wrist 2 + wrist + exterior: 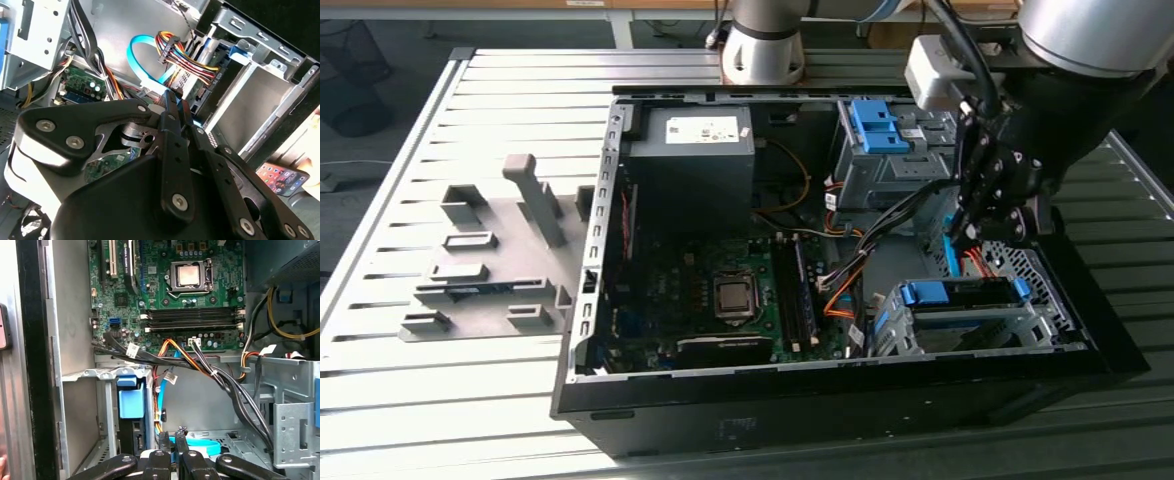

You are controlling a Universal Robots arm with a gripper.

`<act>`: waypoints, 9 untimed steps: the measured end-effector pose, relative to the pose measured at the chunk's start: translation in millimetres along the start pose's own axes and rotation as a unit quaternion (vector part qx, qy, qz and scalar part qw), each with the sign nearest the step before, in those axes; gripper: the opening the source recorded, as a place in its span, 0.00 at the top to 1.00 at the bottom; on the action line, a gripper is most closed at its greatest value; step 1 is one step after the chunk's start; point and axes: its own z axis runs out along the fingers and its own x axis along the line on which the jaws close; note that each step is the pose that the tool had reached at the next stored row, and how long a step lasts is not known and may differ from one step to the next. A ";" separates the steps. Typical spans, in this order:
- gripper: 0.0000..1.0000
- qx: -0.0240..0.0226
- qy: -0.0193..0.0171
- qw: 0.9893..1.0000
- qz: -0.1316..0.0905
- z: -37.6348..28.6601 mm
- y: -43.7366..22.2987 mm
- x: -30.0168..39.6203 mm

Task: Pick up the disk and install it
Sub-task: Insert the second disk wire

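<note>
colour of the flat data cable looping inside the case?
Light blue. The flat data cable shows best in the second wrist view.

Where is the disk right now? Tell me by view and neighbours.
In the exterior view the disk sits in the grey drive bay at the computer case's near corner, on that view's right, beside the motherboard and close to the gripper.

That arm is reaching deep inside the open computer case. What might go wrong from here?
1. The gripper sits right by the light-blue cable and the coloured wire bundle. A careless move could snag them or tug a plug loose.
2. The grey metal bay stands close beside it, so a sideways move might knock against the bay's edge.
</note>
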 end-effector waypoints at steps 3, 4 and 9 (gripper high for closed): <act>0.84 0.000 0.000 1.000 0.000 2.0 -0.2 3.5; 0.84 0.001 0.000 1.000 0.000 2.7 -0.3 5.0; 0.84 0.001 0.000 1.000 0.000 6.5 -0.5 11.6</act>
